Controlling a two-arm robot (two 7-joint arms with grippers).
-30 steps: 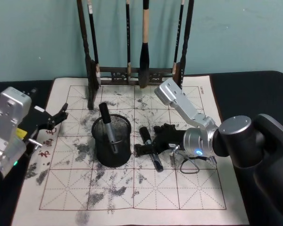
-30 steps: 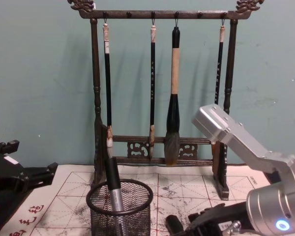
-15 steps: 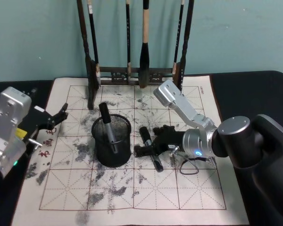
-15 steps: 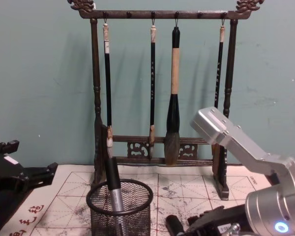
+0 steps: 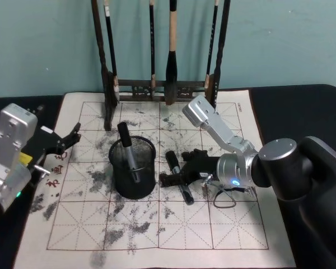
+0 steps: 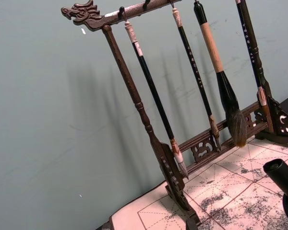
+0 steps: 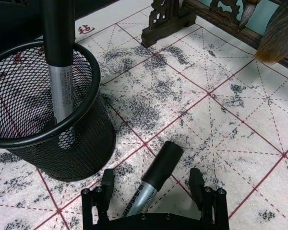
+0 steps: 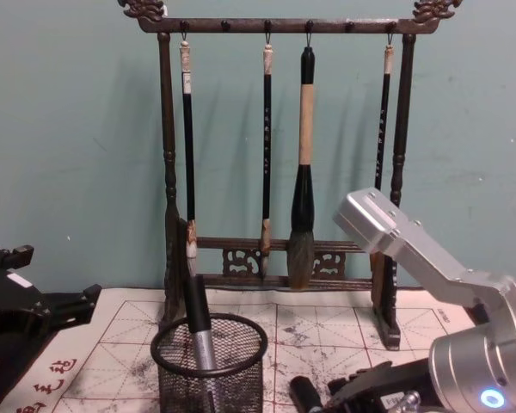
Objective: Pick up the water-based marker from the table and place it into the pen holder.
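The water-based marker (image 5: 178,175), with a black cap and silver barrel, lies on the inked paper mat just right of the pen holder (image 5: 133,174), a black wire-mesh cup. Another marker (image 5: 129,154) stands slanted inside the cup. My right gripper (image 5: 177,179) is down at the lying marker and open. In the right wrist view its fingers (image 7: 105,184) sit on either side of the marker (image 7: 156,175) without touching it, and the pen holder (image 7: 79,151) is close beside. My left gripper (image 5: 67,140) is parked open at the mat's left edge.
A tall dark wooden brush rack (image 5: 159,87) hung with several brushes stands at the back of the mat (image 5: 157,235). A thin loop of cable (image 5: 227,199) lies under my right wrist. The front half of the mat is bare.
My right arm has settled very slightly lower and leftward over the lying marker. The marker, the pen holder and the left arm have not moved.
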